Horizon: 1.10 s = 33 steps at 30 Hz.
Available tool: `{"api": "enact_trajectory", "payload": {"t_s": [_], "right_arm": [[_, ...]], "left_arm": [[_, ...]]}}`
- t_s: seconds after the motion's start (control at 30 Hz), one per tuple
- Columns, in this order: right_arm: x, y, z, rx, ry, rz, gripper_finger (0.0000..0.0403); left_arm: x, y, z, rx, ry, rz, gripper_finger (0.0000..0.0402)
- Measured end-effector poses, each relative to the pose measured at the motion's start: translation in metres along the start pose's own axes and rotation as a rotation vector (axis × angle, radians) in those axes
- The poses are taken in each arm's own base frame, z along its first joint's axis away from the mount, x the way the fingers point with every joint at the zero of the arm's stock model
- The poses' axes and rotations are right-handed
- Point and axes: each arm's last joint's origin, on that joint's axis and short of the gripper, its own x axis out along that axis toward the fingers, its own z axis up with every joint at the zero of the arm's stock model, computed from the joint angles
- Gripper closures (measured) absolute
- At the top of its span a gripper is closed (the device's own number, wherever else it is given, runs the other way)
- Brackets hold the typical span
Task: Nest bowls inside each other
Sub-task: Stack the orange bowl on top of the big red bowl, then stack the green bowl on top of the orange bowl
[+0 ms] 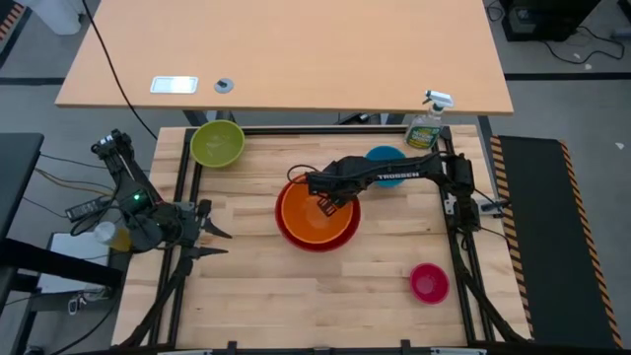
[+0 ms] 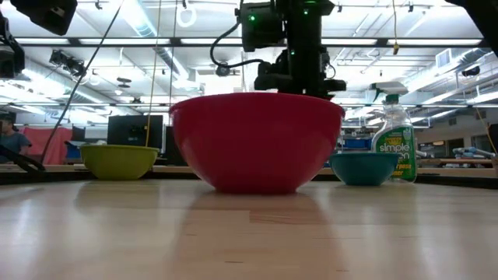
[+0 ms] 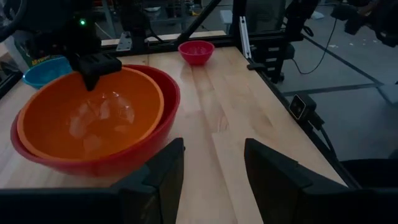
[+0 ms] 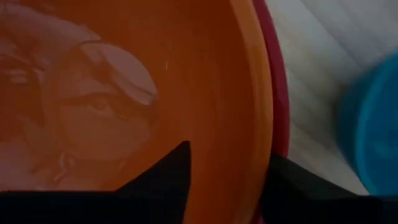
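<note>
The orange bowl (image 1: 315, 219) sits nested in the red bowl (image 1: 317, 244) at the table's middle. My right gripper (image 4: 227, 186) hangs over the orange bowl's far right rim, pointing down and open, one finger inside the bowl and one outside its rim. The yellow-green bowl (image 1: 217, 143) rests at the far left, the blue bowl (image 1: 385, 158) at the far right behind my right arm, and the pink bowl (image 1: 429, 283) near the right front. My left gripper (image 1: 219, 242) waits open at the left edge, clear of all of them. My right gripper comes from above with its fingers on either side of the orange bowl's rim (image 4: 264, 143). The outer finger (image 4: 298, 186) is close to the rim; I cannot tell whether it touches. The bowl lies level in the red bowl.
A green spray bottle (image 1: 426, 123) stands at the far right corner beside the blue bowl. A black frame (image 1: 182, 197) borders the table. Bare wood lies in front of the red bowl and to its left.
</note>
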Motion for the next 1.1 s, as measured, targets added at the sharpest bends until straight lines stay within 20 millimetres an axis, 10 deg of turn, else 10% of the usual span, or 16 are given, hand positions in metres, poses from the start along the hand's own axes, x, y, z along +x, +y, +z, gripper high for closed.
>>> {"api": "enact_trajectory", "payload": {"t_s": [0.47,0.73,1.1], "right_arm": [[-0.064,0.006,-0.019,-0.021,-0.077,-0.085,0.0178],[-0.064,0.006,-0.027,-0.124,-0.07,-0.125,0.0204],[-0.073,-0.044,-0.048,-0.027,-0.149,-0.177,0.0235]], "left_arm": [[0.0,0.0,0.0,0.001,0.0,0.0,0.023],[0.0,0.001,-0.002,0.019,0.022,0.003,0.023],[0.011,0.013,-0.008,-0.02,0.108,0.134,0.023]]}}
